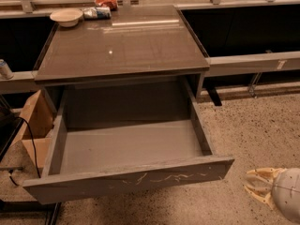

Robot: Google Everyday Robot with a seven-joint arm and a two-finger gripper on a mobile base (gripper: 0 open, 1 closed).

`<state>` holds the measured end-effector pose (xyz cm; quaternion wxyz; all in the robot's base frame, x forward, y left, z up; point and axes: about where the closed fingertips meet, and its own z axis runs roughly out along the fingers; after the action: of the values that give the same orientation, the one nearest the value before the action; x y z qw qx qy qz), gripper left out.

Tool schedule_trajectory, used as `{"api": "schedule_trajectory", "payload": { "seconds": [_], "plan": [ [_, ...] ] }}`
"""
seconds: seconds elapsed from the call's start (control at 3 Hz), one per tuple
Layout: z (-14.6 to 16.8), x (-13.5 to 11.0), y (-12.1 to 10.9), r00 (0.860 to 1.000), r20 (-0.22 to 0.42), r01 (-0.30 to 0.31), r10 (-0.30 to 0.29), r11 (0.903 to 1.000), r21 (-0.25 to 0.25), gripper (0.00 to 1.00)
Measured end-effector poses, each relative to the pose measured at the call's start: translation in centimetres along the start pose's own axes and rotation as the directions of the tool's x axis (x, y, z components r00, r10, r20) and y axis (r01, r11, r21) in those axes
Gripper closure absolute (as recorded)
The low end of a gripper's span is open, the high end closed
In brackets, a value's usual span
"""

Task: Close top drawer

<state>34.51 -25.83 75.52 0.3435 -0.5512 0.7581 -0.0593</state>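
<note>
The top drawer is pulled far out of the grey cabinet and is empty inside. Its flat front panel faces me and carries pale whitish scratch marks. My gripper is at the lower right, over the floor, to the right of the drawer's front right corner and apart from it. Its pale fingers point left toward the drawer.
The grey cabinet top holds a white bowl and snack packets at its back edge. A cardboard box stands at the cabinet's left. A low rail runs to the right. Speckled floor lies at the right.
</note>
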Motion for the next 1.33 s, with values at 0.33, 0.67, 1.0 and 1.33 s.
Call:
{"api": "schedule_trajectory", "payload": {
  "seconds": [0.33, 0.67, 1.0, 1.33],
  "plan": [
    [0.5, 0.0, 1.1, 1.0, 0.016, 0.027, -0.027, 0.9996, 0.005, 1.0],
    [1.8, -0.1, 2.6, 0.995, 0.026, 0.095, -0.096, 0.9948, 0.037, 1.0],
    [3.3, 0.0, 3.7, 0.984, 0.032, 0.174, -0.177, 0.9824, 0.067, 1.0],
    [4.9, -0.4, 4.5, 0.957, 0.05, 0.281, -0.287, 0.9545, 0.098, 1.0]
  ]
}}
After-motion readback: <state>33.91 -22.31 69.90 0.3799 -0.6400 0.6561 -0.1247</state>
